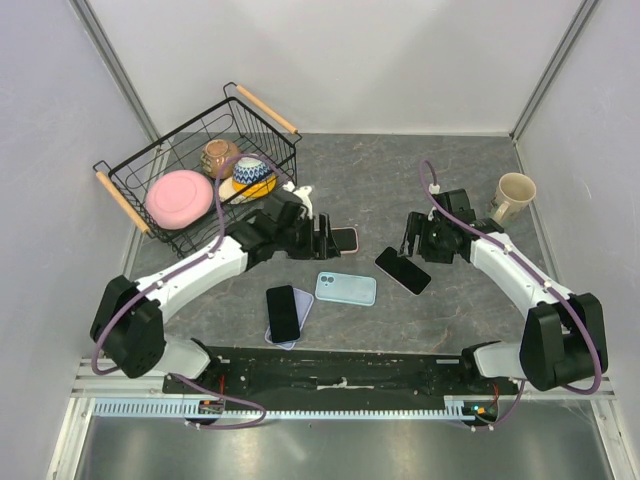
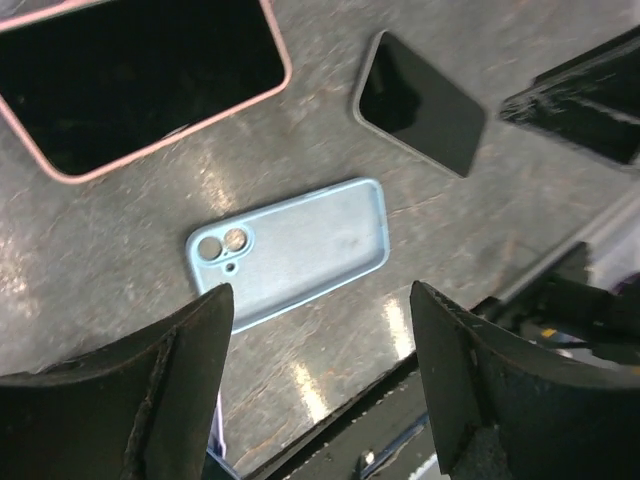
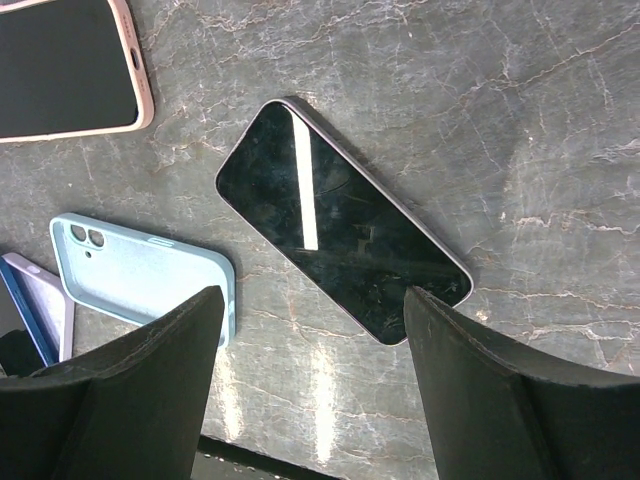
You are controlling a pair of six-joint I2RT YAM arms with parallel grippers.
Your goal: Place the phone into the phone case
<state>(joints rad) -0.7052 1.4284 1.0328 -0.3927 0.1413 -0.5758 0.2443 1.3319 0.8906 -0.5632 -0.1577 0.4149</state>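
Three phones on bench (image 1: 450, 190), screens up: bare phone (image 3: 340, 220) under right hand (image 3: 312, 300), pink-cased phone (image 2: 130, 80) beside left hand (image 2: 320, 300), third phone (image 1: 283, 312) atop lilac case (image 1: 306, 300). One blue case (image 1: 346, 288) flat between them. Two hands, both wide, holding nothing.

Three phones (image 1: 343, 238) (image 1: 403, 270) (image 1: 283, 312) — two empty cases (image 1: 346, 288) (image 1: 305, 303)
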